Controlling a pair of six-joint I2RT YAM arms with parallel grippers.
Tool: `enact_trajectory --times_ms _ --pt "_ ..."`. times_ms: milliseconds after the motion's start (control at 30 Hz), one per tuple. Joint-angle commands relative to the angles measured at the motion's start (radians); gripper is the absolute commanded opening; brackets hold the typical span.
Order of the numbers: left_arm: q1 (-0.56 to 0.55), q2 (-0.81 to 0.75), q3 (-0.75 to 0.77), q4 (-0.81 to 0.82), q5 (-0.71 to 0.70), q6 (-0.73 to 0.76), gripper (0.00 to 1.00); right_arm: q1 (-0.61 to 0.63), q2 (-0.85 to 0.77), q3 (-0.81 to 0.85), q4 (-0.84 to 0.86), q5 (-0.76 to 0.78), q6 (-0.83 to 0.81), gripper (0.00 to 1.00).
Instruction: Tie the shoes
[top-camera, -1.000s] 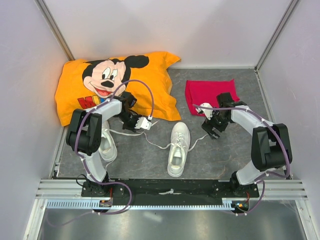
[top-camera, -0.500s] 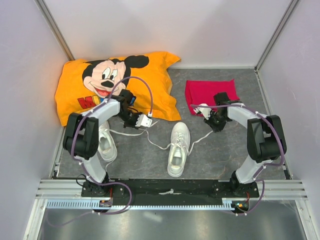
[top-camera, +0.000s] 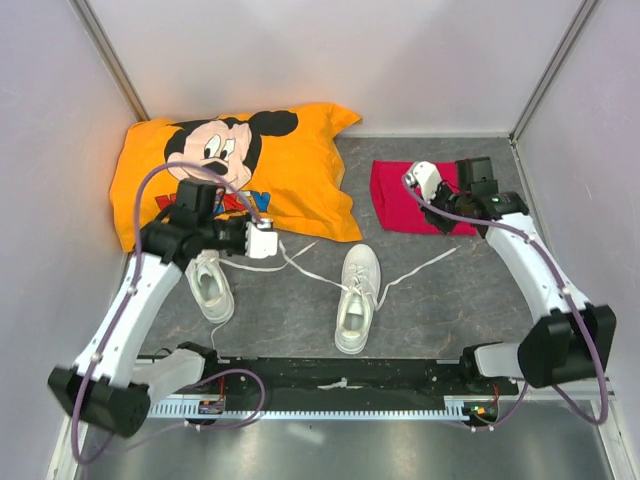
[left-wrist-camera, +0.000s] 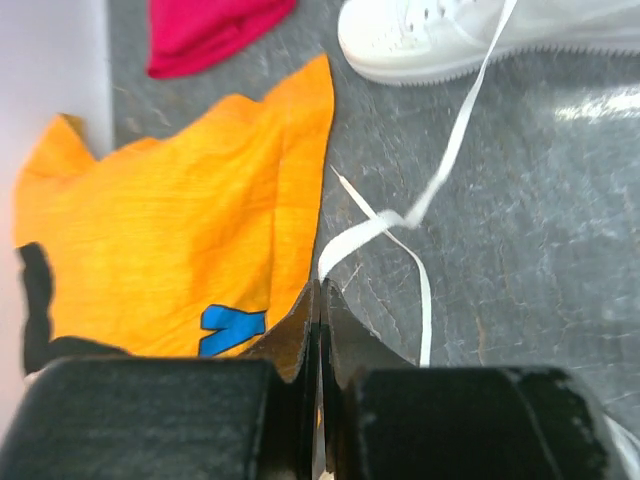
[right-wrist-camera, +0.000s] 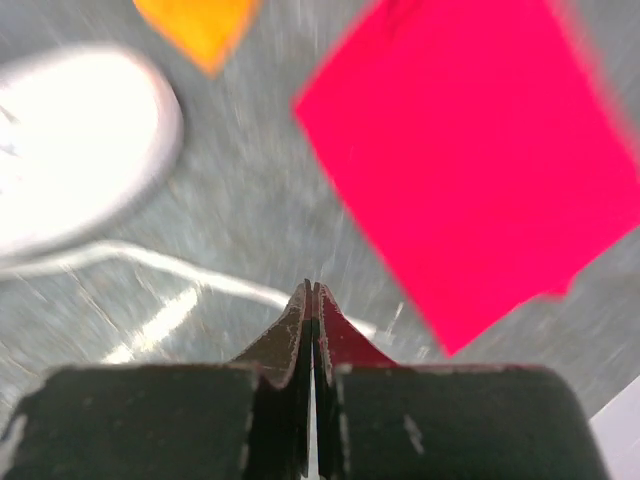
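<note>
Floor (top-camera: 290, 318) between left shoe (top-camera: 210, 285) and middle shoe (top-camera: 357, 297) crossed by laces (top-camera: 300, 270); pillow (top-camera: 290, 170), red cloth (top-camera: 400, 200) behind.

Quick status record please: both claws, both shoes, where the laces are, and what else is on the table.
left claw: shut, apparently pinching the lace that runs to the middle shoe
right claw: shut, nothing visibly held, over the red cloth
middle shoe: untied; its other lace lies loose on the table, trailing right
left shoe: near the orange pillow, partly hidden by the left arm
knot: none visible
</note>
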Motion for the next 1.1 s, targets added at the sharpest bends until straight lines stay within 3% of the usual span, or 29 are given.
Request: enact_trajectory --times_ms 0,33,67,100,133,167,233,500,633,1067 --pt "-0.004 -0.16 -0.043 -0.023 0.047 -0.171 0.02 0.033 -0.085 0.114 -0.067 -0.189 0.052 0.0" --pt "-0.004 -0.192 -0.056 -0.023 0.037 -0.179 0.01 0.041 -0.089 0.118 -0.104 -0.18 0.026 0.06" --pt "-0.004 -0.217 -0.067 -0.024 0.033 -0.18 0.02 0.049 -0.082 0.111 -0.124 -0.154 -0.041 0.18" --pt "-0.004 -0.261 -0.079 -0.026 0.03 -0.173 0.01 0.049 -0.075 0.101 -0.142 -0.111 -0.087 0.35" --pt "-0.004 -0.278 -0.101 -0.024 0.028 -0.168 0.01 0.049 -0.067 0.087 -0.167 -0.082 -0.127 0.67" --pt "-0.004 -0.289 -0.11 -0.026 0.028 -0.164 0.02 0.049 -0.043 0.05 -0.169 -0.059 -0.191 0.8" --pt "-0.004 -0.295 -0.113 -0.032 0.036 -0.163 0.02 0.049 -0.007 0.018 -0.182 -0.004 -0.247 0.96" --pt "-0.004 -0.218 -0.067 -0.092 0.048 -0.157 0.01 0.049 0.194 0.021 -0.166 0.047 -0.352 0.96" --pt "-0.005 -0.205 -0.078 -0.092 0.051 -0.156 0.01 0.049 0.261 -0.011 -0.101 0.09 -0.361 0.85" --pt "-0.005 -0.166 -0.103 -0.092 0.057 -0.144 0.02 0.049 0.373 -0.129 0.055 0.093 -0.356 0.68"
